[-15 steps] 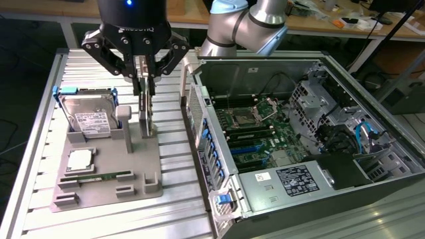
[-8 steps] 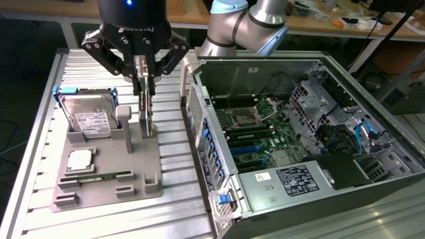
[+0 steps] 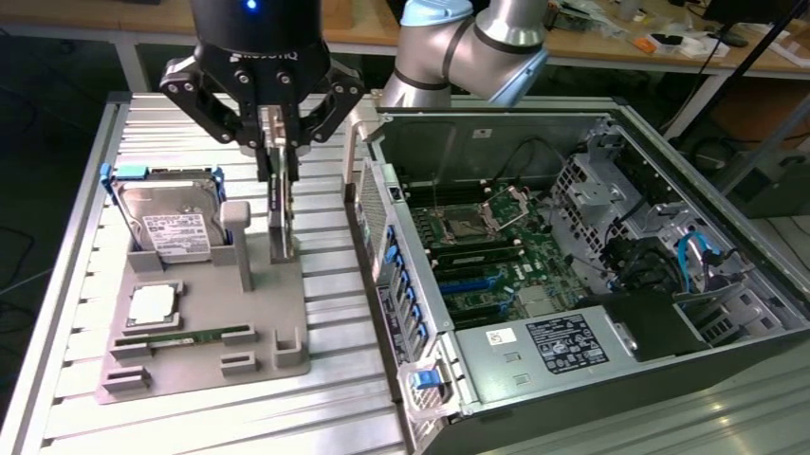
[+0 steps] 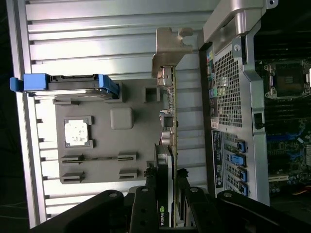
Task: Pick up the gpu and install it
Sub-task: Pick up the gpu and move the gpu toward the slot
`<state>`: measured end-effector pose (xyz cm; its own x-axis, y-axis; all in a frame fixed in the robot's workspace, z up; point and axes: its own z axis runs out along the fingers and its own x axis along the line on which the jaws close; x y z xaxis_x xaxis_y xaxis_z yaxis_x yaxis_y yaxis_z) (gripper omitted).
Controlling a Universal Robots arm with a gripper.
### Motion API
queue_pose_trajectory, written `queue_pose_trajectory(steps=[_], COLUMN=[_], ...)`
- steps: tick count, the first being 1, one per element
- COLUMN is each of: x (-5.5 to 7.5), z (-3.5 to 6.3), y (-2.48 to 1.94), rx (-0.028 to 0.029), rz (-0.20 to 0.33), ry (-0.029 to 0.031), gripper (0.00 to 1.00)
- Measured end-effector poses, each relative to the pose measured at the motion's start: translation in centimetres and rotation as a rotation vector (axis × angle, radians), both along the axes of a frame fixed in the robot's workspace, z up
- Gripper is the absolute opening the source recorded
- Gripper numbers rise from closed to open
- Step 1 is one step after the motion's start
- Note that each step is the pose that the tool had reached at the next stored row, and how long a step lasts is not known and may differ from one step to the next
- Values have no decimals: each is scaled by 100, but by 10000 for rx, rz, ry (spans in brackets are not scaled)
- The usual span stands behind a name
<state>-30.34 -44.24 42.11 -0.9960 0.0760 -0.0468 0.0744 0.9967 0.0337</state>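
One hand [image 3: 281, 172] clenched on the one gpu [image 3: 283, 227], upright on edge at the grey tray [image 3: 272, 305] beside one hard drive [image 3: 171, 227] and one open case [image 3: 500, 133]; wrist view adds its silver bracket [image 4: 167, 53].

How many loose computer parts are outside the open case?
4: hard drive leaning at the grey tray's far end; processor flat beside it; memory stick nearer the camera; gpu on edge, held by the gripper. The gripper may hide more.

The arm [image 3: 471, 45] bends over with its wrist pointing straight down. The pincer [image 3: 279, 172] hangs vertical, its two fingers [image 4: 147, 187] closed on the top edge of the upright gpu [image 3: 284, 227].
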Motion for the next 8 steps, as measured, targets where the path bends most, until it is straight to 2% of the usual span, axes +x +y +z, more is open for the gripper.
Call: queue_pose_trajectory(steps=[8], x=[165], z=[0], y=[0], rx=[0], rz=[16], ry=[-1], gripper=[27])
